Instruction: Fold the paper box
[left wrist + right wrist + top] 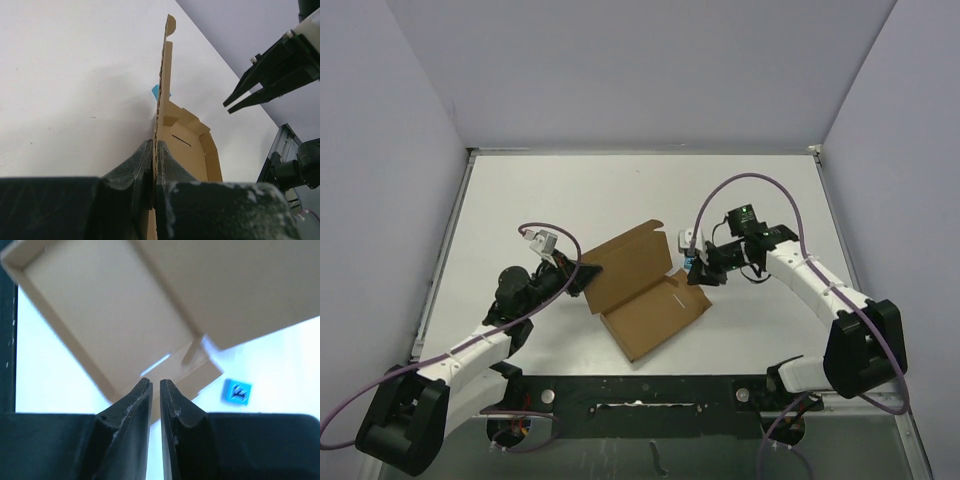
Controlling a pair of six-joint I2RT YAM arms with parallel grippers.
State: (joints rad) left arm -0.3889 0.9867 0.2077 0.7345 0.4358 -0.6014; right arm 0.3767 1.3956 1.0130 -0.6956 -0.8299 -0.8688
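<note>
Brown cardboard paper box point(655, 310), raised lid point(625, 262) pinched in my left fingers point(132, 167). Right fingers point(127, 410) hover slightly apart, empty; next, I'd lower them to the box's right end flap.

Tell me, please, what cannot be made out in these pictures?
- Left wrist view: the raised lid of the paper box hides most of the blue cube.
- Top view: the cube is only a tiny speck against the right gripper; the left gripper covers the lid edge that it pinches.
- Right wrist view: the box runs off the top and right edges; the cube's dark mark is too blurred to read.
</note>
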